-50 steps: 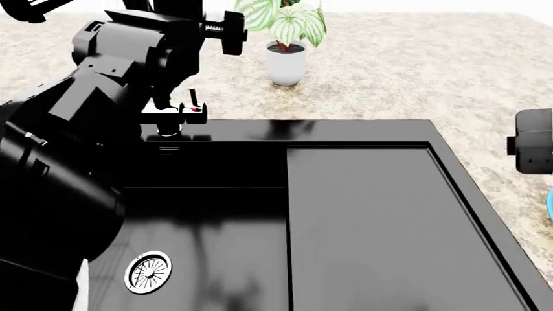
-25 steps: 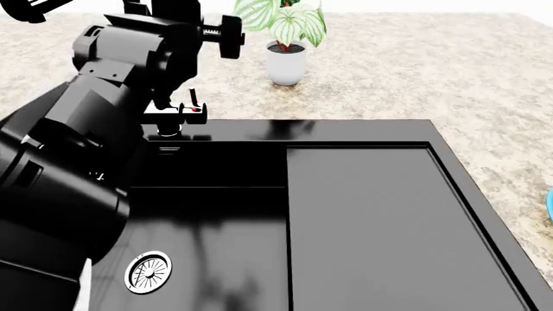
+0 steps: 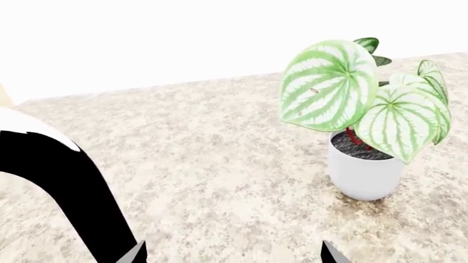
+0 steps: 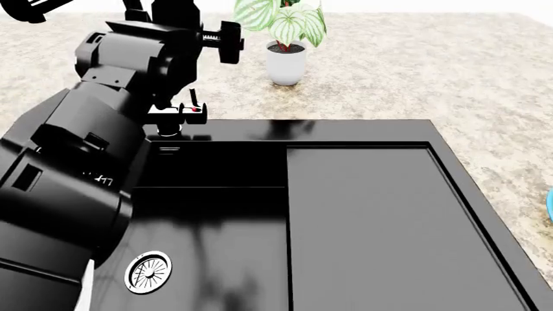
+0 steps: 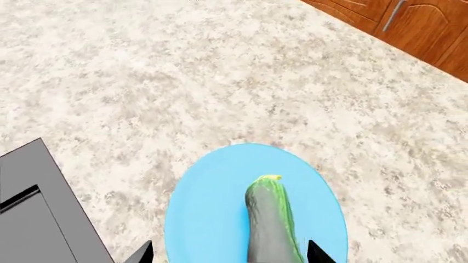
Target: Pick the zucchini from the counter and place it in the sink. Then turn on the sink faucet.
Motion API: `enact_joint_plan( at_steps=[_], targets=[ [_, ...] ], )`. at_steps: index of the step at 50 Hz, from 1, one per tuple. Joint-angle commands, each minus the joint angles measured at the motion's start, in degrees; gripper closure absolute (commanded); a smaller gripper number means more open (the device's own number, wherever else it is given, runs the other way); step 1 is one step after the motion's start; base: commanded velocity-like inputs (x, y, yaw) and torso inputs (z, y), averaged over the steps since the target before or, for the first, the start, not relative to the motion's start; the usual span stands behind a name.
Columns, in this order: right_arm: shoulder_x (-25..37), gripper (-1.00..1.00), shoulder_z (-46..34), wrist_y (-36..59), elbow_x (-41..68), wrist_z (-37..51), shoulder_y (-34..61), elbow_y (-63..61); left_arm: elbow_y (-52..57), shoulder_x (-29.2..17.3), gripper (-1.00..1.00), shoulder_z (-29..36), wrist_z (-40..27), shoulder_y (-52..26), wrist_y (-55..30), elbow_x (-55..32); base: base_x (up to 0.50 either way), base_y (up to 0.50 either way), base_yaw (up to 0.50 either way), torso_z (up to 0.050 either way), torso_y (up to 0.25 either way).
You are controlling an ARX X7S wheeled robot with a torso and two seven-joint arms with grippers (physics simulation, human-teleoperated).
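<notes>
The right tool point(image 5: 228, 253) is seen only in its own wrist view, where two dark fingertips point(image 5: 142, 253) are spread wide apart with nothing held between them; the zucchini point(image 5: 272, 226) is framed in the gap, lying below on a blue plate point(image 5: 205, 219). The zucchini's pale cut end is turned away from the tool, and its green body runs out of the picture. The plate is set on the counter point(image 5: 146, 82), near the grey corner of the sink point(image 5: 36, 219), with reddish-brown cabinets point(image 5: 395, 22) shown beyond the counter's edge.

The left tool point(image 3: 232, 253) is likewise shown by its wrist camera as two fingertips point(image 3: 135, 253) held well apart and empty, raised above the speckled counter and faced toward a potted plant point(image 3: 365, 137) with striped leaves in a white pot.

In the head view, the left arm point(image 4: 95, 149) is spread across the sink's left part, its upper section level with the faucet point(image 4: 177, 116), whose red-dotted lever is seen just beside the arm. The plant is placed on the counter behind the sink's back rim. The black sink is shown with a deep basin, a chrome drain point(image 4: 149, 271) near its front left, and a flat drainboard point(image 4: 389, 227) to the right. A sliver of the blue plate is caught at the right edge of that view.
</notes>
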Motion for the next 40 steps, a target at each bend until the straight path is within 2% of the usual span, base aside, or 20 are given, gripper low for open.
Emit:
enact_joint_plan(
  at_steps=[1,20,25,32,40],
  targets=[
    [2.35,-1.00,2.15,-1.19,-4.53,-1.78,-1.73,2.31,0.00,0.00,-1.00,-3.24,0.46,0.36,-0.48,3.24,0.00,0.00,0.00,0.000,0.000],
    [2.49,-1.00,3.28,-1.37,-15.13,-10.31,-6.21,5.45,0.00,0.00,-1.00,-4.67,0.93,1.35,-0.55,4.97,0.00,0.00,0.00,0.000,0.000],
    [5.22,-1.00,2.92,-3.59,-16.48,-12.45,-8.59,4.27,0.00,0.00,-1.00,-8.96,1.43,1.80,-1.16,9.53,0.00,0.00,0.00,0.000,0.000],
    [6.66,-1.00,1.71,-7.02,-17.60,-15.90,-12.41,3.95,0.00,0.00,-1.00,-7.98,1.33,2.24,-0.98,8.60,0.00,0.00,0.00,0.000,0.000],
    [7.98,-1.00,0.94,-7.83,-17.80,-17.43,-14.54,4.04,0.00,0.00,-1.00,-10.40,1.58,2.87,-1.18,11.20,0.00,0.00,0.00,0.000,0.000]
  ],
)
